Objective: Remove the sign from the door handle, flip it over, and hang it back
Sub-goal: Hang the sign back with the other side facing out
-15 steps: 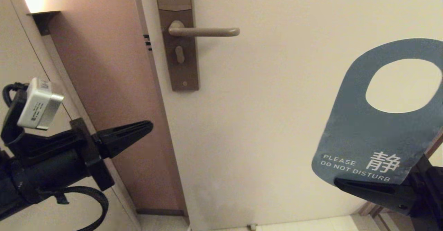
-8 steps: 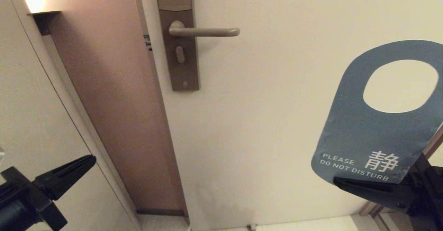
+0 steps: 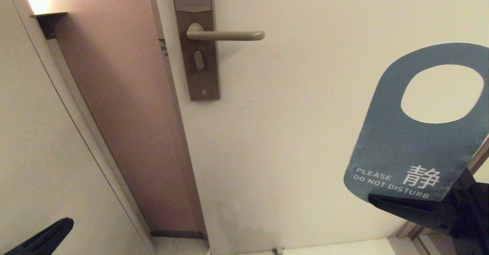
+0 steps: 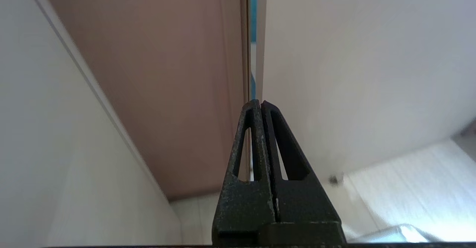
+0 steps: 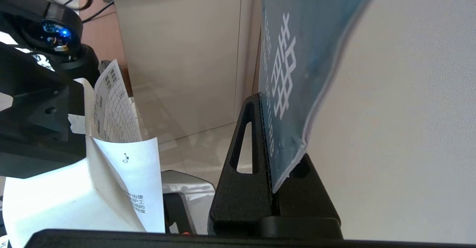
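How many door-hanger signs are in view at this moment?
1. The sign, blue face showing, is clamped at its lower edge in the right tool, off the door handle.

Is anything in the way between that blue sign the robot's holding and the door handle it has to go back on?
Nothing visible. The right gripper holds the sign by its lower edge, off to the right of and below the door handle. Only bare door lies between them. The left gripper is far off, low left.

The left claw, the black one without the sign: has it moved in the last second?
Yes. The left gripper has dropped down and leftward, away from the door handle, to the head view's bottom corner.
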You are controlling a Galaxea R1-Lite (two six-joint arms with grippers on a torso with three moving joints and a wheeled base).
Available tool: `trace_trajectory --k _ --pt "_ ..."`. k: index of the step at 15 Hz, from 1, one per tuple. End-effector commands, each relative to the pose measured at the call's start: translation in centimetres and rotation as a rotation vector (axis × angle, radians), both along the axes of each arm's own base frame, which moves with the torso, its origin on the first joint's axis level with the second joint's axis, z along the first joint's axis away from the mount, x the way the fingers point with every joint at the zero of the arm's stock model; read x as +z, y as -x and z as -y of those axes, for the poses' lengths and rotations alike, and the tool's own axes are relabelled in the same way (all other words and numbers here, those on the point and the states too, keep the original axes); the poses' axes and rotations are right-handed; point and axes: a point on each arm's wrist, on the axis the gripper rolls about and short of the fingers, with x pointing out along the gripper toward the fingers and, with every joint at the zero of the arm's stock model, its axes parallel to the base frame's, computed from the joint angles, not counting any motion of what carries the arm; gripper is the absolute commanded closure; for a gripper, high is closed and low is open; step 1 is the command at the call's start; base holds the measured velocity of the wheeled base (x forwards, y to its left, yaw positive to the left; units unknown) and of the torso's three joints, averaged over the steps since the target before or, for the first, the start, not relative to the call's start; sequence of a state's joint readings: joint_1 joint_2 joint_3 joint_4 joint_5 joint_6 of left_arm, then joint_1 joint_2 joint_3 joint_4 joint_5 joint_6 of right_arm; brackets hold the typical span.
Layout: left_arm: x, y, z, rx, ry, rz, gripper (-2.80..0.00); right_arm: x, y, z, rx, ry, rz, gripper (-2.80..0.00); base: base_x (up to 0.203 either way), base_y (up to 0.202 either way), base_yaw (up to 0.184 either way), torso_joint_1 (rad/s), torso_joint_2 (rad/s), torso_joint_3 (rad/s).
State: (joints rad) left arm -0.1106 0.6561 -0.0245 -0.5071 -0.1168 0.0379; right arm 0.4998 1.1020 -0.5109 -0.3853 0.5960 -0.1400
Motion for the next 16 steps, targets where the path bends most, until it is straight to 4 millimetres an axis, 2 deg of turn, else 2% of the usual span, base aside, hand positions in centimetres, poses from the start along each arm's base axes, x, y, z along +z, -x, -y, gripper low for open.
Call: trace_trajectory --k 1,6,11,16 --pt "-0.5 1.7 -0.2 0.001 0.004 0.042 0.00 0.0 0.0 0.0 0.004 -0.001 0.005 0.00 0.000 0.000 0.000 0.000 0.00 0.000" --pt "-3.1 4.7 -0.6 0.018 -0.010 0.010 0.00 0.2 0.0 0.0 0.004 -0.005 0.012 0.00 0.000 0.000 0.000 0.000 0.00 0.000" --pt "-4.3 4.8 -0.7 0.065 -0.036 -0.097 0.00 0.3 0.2 0.1 0.003 -0.006 0.020 0.00 0.000 0.000 0.000 0.000 0.00 0.000" --pt "-4.4 4.8 -0.7 0.073 -0.031 -0.104 0.00 0.4 0.4 0.2 0.002 -0.010 0.028 0.00 0.000 0.000 0.000 0.000 0.00 0.000"
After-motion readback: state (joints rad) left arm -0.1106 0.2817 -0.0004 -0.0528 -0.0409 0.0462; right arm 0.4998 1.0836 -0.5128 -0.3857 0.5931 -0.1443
